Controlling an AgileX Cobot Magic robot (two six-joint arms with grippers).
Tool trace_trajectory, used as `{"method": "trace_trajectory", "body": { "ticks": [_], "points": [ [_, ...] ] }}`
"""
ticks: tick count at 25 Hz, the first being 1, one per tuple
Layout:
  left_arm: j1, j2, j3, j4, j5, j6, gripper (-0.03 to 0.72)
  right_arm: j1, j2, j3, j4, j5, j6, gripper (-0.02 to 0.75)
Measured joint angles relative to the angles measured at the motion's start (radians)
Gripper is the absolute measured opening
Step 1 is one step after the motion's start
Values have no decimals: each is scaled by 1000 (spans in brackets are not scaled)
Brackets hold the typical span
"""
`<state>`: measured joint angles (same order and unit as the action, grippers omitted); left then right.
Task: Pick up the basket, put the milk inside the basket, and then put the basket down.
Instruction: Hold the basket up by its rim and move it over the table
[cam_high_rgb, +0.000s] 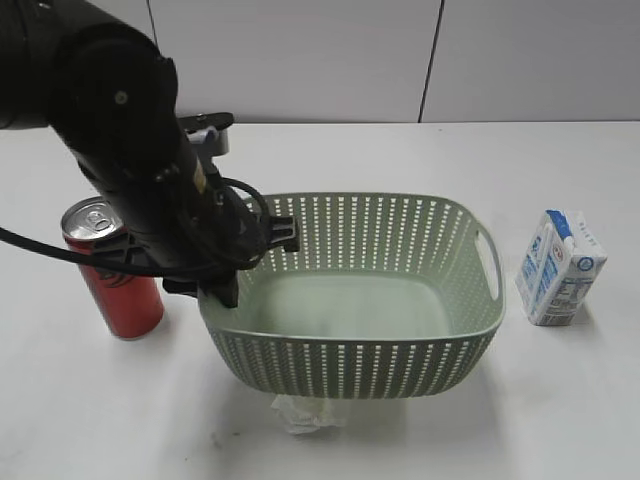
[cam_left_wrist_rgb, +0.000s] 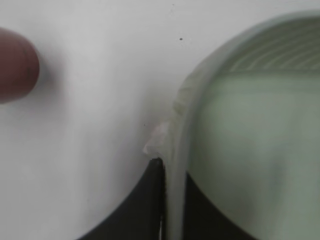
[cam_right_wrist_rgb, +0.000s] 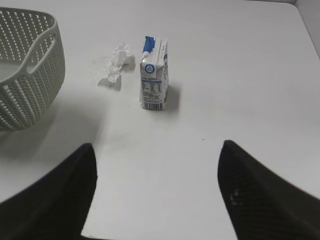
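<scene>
The basket (cam_high_rgb: 380, 300), a pale sage-green plastic tub with rounded corners, rows of small slot holes and a cut-out handle at its right end, held nothing that I could see; its smooth floor lay bare. My left claw (cam_high_rgb: 245, 262) was clamped on the basket's left rim, one dark finger (cam_left_wrist_rgb: 132, 210) outside the wall and the other inside, the thin plastic edge pinched between them. The milk (cam_high_rgb: 560, 267), a small white and blue gable-top carton with a round logo, stood upright on the white table (cam_high_rgb: 500, 420), just off the basket's right end and apart from it. My right claw (cam_right_wrist_rgb: 155, 200) hung spread wide, gripping nothing, with the carton beyond its textured black fingers (cam_right_wrist_rgb: 255, 195). A red soda can (cam_high_rgb: 112, 268) stood at the basket's left. A crumpled bit of white paper (cam_high_rgb: 300, 413) lay by the basket's near wall.
</scene>
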<state>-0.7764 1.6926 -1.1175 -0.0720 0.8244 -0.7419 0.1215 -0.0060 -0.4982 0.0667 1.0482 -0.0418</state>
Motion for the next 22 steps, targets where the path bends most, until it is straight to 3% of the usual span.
{"method": "trace_trajectory", "body": {
  "ticks": [8, 16, 22],
  "points": [
    [0, 0, 0, 14, -43, -2, 7, 0, 133, -52, 1, 0, 66, 573],
    [0, 0, 0, 78, -43, -2, 7, 0, 595, -214, 15, -5, 74, 573],
    [0, 0, 0, 82, -43, -2, 7, 0, 960, -303, 76, -134, 66, 573]
  ]
}}
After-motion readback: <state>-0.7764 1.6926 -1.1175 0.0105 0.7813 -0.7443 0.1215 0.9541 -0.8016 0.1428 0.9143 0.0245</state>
